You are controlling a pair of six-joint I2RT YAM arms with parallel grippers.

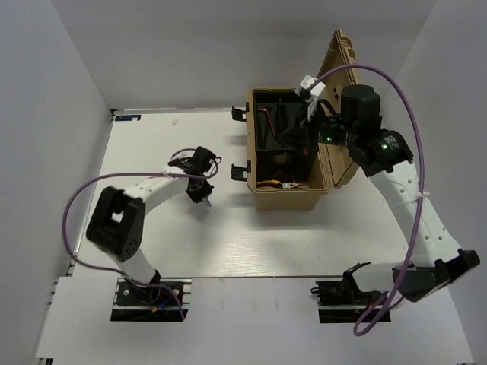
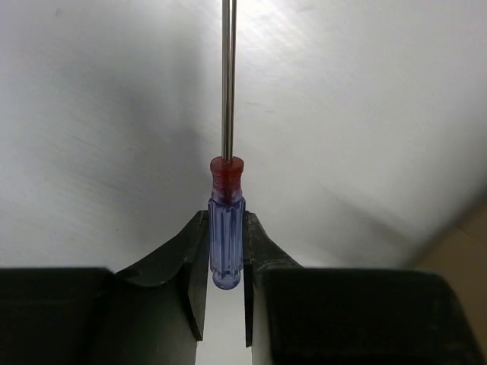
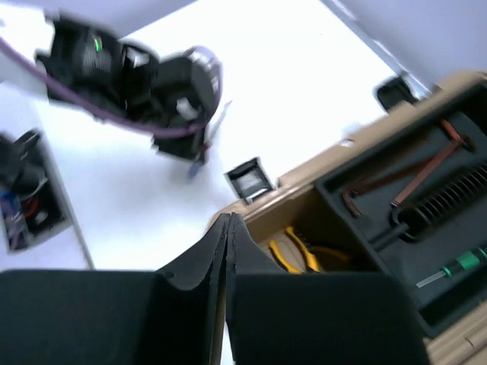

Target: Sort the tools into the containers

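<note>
White tabletop (image 1: 228, 243): your L gripper (image 2: 226, 247) pinches clear-blue, red-collared screwdriver (image 2: 227, 228) by handle; R gripper (image 3: 227, 228) pressed together, over open tan plastic toolbox (image 1: 289, 199).

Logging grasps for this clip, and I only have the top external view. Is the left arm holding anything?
Observer: Yes. The left wrist view shows the left gripper shut on a screwdriver, clamping its blue handle below the red collar.
Operator: And the other arm?
Observer: The right gripper is shut, fingers pressed together with nothing between them.
Operator: Those orange bits in the near compartment?
Observer: Yellow-handled pliers, lying inside the toolbox.
</note>
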